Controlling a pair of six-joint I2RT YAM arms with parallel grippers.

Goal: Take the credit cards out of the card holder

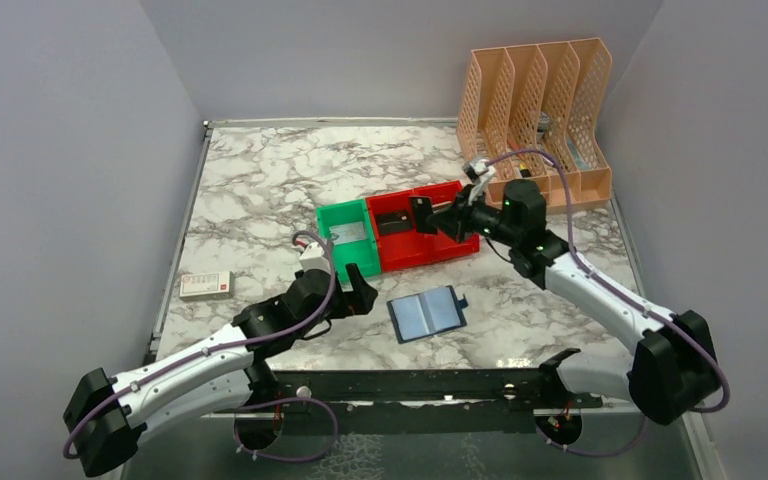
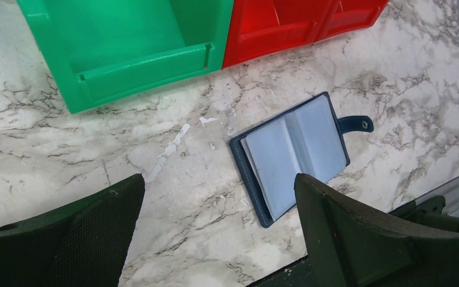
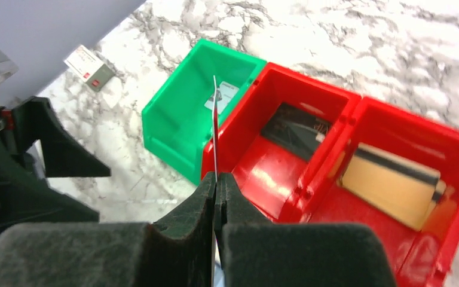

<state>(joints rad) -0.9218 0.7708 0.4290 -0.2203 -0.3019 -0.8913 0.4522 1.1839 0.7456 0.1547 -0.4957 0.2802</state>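
The card holder (image 1: 427, 313) (image 2: 296, 155) lies spread open on the marble table, its grey-blue inner panels facing up and its strap pointing right. My left gripper (image 1: 360, 290) (image 2: 218, 197) hangs just left of it, open, with nothing between its fingers (image 2: 358, 239). My right gripper (image 1: 438, 218) (image 3: 216, 179) is over the red bin, shut on a credit card (image 1: 422, 213) (image 3: 215, 125), which shows edge-on in the right wrist view. Other credit cards lie in the bins: a pale one (image 3: 224, 95) in the green bin, a dark one (image 3: 296, 128) and a tan one (image 3: 391, 182) in the red bin.
A green bin (image 1: 348, 238) (image 2: 131, 48) (image 3: 179, 119) and a two-compartment red bin (image 1: 430, 250) (image 2: 299, 24) (image 3: 275, 173) stand side by side mid-table. An orange file organiser (image 1: 535, 110) stands at the back right. A small white and red box (image 1: 206, 285) (image 3: 89, 67) lies at the left.
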